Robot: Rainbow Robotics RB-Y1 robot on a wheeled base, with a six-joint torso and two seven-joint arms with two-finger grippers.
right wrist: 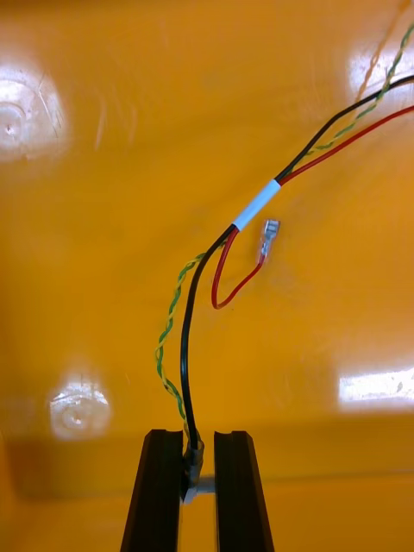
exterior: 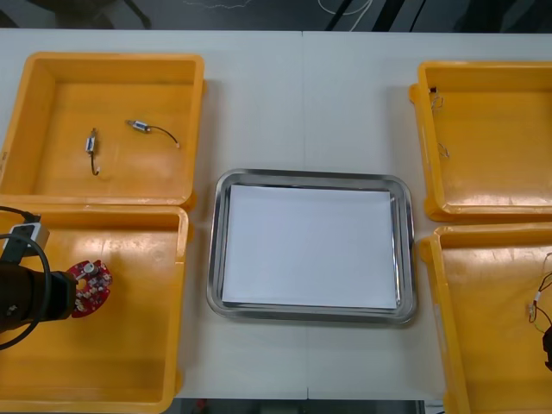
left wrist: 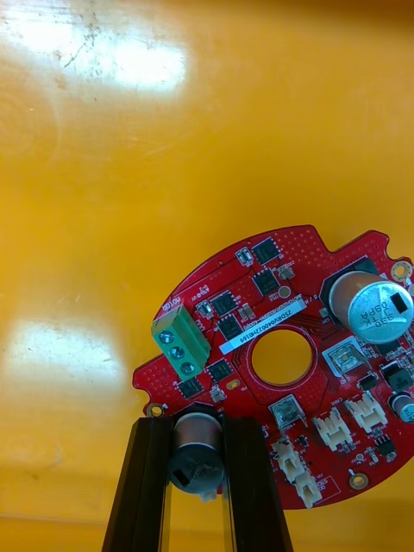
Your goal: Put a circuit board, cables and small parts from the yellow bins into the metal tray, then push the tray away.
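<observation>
Left gripper [left wrist: 197, 429] clamps circuit board [left wrist: 250, 297] by edge component, left of metal tray [exterior: 310, 177]; right gripper [right wrist: 198, 442] pinches cable bundle [right wrist: 255, 207] end, right of tray: firm holds, likely for lifting.

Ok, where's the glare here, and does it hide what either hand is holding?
Right wrist view: bright patches on the near right bin around the cable bundle in the right hand. Left wrist view: glare streak on the near left bin, beyond the circuit board in the left hand; nothing hidden. Front view: even light, shiny tray rim.
</observation>
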